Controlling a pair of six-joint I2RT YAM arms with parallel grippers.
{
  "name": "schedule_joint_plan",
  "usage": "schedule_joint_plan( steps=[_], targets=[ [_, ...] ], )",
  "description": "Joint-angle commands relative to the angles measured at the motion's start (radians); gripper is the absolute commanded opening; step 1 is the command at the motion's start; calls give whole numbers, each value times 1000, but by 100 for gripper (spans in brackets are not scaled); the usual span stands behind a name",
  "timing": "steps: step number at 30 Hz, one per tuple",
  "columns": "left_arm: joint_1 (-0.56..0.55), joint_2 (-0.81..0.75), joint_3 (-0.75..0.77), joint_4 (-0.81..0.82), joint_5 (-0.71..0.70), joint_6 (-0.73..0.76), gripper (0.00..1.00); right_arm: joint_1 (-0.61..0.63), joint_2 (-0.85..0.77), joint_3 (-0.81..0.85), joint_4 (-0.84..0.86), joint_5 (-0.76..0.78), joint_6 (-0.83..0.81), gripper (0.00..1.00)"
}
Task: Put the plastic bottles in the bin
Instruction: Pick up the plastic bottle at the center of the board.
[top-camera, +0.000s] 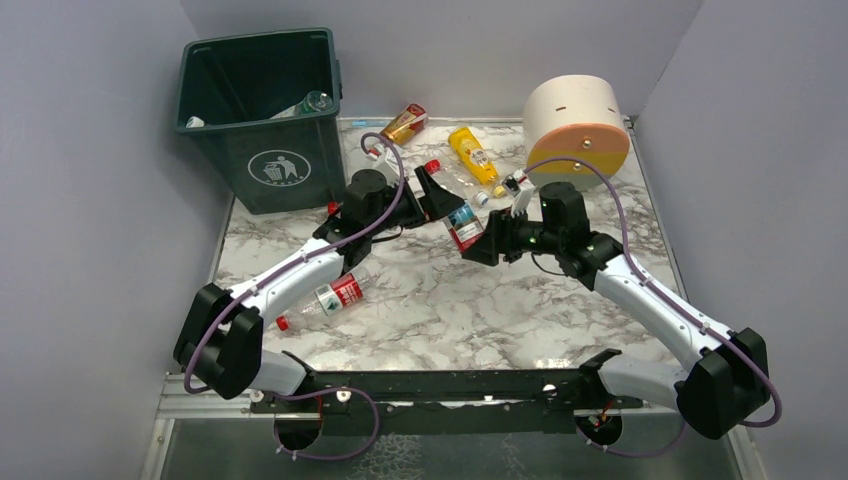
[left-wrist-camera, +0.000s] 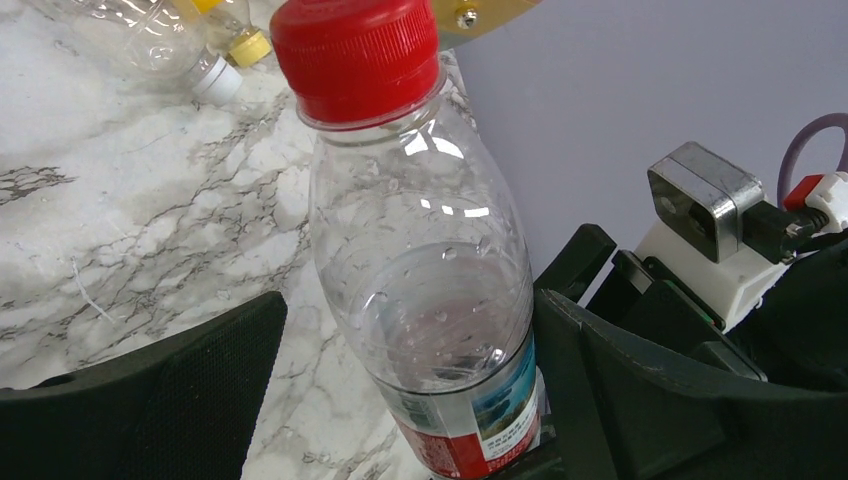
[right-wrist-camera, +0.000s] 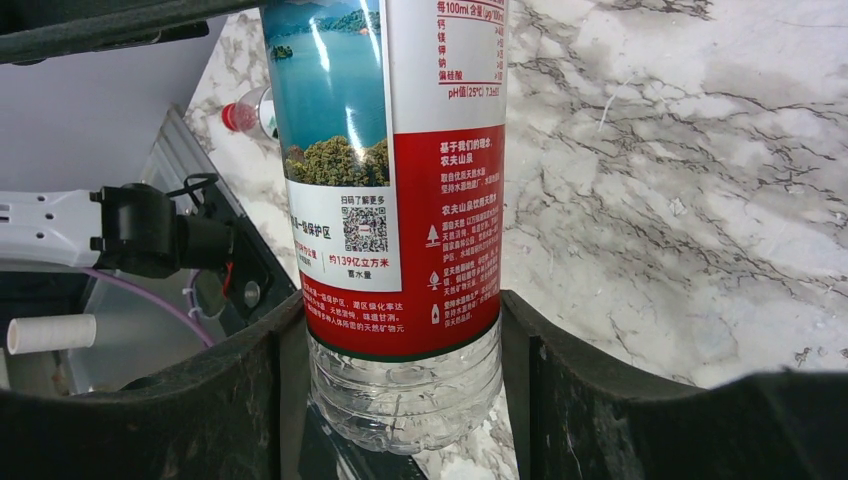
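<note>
A handover seemed to be the step in hand. The right end effector (right-wrist-camera: 400, 330) pinched the red-capped bottle (right-wrist-camera: 395, 170) low on its label, over the middle of the tabletop (top-camera: 450, 310) and well apart from the bin (top-camera: 262, 150). The left end effector (left-wrist-camera: 408, 300) stood spread around the bottle's clear shoulder, one finger just beside it, the other apart. By my reading, the left must close squarely before the right lets go, then carry it to the bin
</note>
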Motion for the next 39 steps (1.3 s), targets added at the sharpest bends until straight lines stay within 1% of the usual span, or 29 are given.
schedule_joint_plan(
  steps=[1, 3, 5, 12, 14, 17, 23, 28, 31, 34, 39],
  targets=[
    [-17, 20, 40, 38, -43, -5, 99, 11, -21, 8, 42, -49, 6, 57],
    [-22, 30, 50, 37, -40, -6, 99, 12, -23, 6, 43, -48, 4, 57],
    [-25, 38, 56, 38, -40, -5, 96, 12, -23, 3, 44, -47, 3, 57],
    [-28, 57, 70, 38, -27, -6, 67, 12, -25, -8, 46, -43, 0, 58],
    [-29, 57, 71, 36, -27, -6, 62, 12, -27, -9, 44, -39, 0, 58],
    [-30, 55, 75, 29, -36, -2, 60, 12, -27, -6, 39, -38, -1, 60],
    [-28, 49, 118, -28, -55, 39, 58, 12, -45, 15, -6, -20, -13, 73],
    [-9, 51, 178, -88, -56, 85, 58, 12, -76, 49, -73, 12, -35, 79],
    [19, 50, 217, -127, -53, 111, 58, 12, -101, 71, -115, 41, -45, 84],
    [60, 51, 268, -164, -28, 133, 58, 12, -128, 79, -137, 68, -47, 99],
    [172, 55, 387, -232, 28, 173, 58, 12, -146, 81, -165, 96, -52, 100]
  ],
)
